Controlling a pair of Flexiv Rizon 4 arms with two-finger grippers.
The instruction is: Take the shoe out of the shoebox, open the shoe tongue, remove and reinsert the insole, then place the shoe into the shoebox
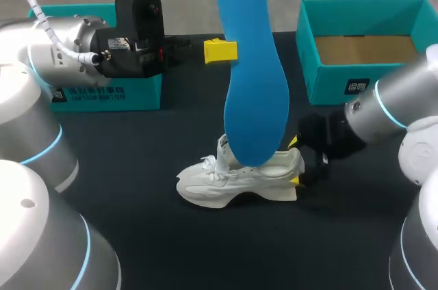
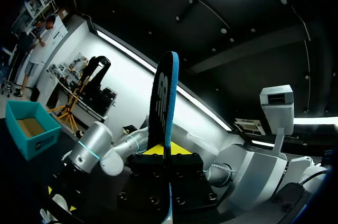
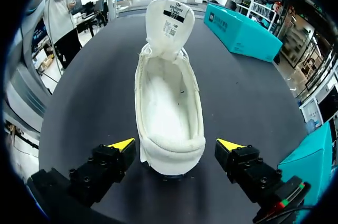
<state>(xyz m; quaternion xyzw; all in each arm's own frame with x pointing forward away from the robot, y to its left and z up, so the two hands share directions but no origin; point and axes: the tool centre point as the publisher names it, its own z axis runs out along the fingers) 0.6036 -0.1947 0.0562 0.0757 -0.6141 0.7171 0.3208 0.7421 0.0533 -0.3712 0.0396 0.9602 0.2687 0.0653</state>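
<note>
1. The white lace-up sneaker with a chunky sole (image 1: pixel 239 177) stands upright on the dark table (image 1: pixel 205 249), toe towards my left arm.
2. Its padded tongue (image 3: pixel 168 26) is pulled up and forward, with the printed label on its inner face showing.
3. The mouth gapes, and the inside shows a bare white footbed with a soft, rolled collar around the heel.
4. The right gripper (image 3: pixel 175 145) sits at the heel with its fingers spread wide, one yellow tip on each side. Each tip is just beside the collar and not quite touching it.
5. The long bright blue foam insole (image 1: pixel 253 85) is up in the air, standing on end above the sneaker, and its lower end overlaps the shoe opening in the head view.
6. The left gripper (image 2: pixel 168 152) is clamped on that insole, pinching it edge-on between its fingers.
7. The open teal cardboard shoebox (image 1: pixel 356 88) sits at the far right of the table, its brown floor showing, well apart from the sneaker.
8. A second teal cardboard box (image 1: pixel 109 95) lies at the far left, behind my left arm.
</note>
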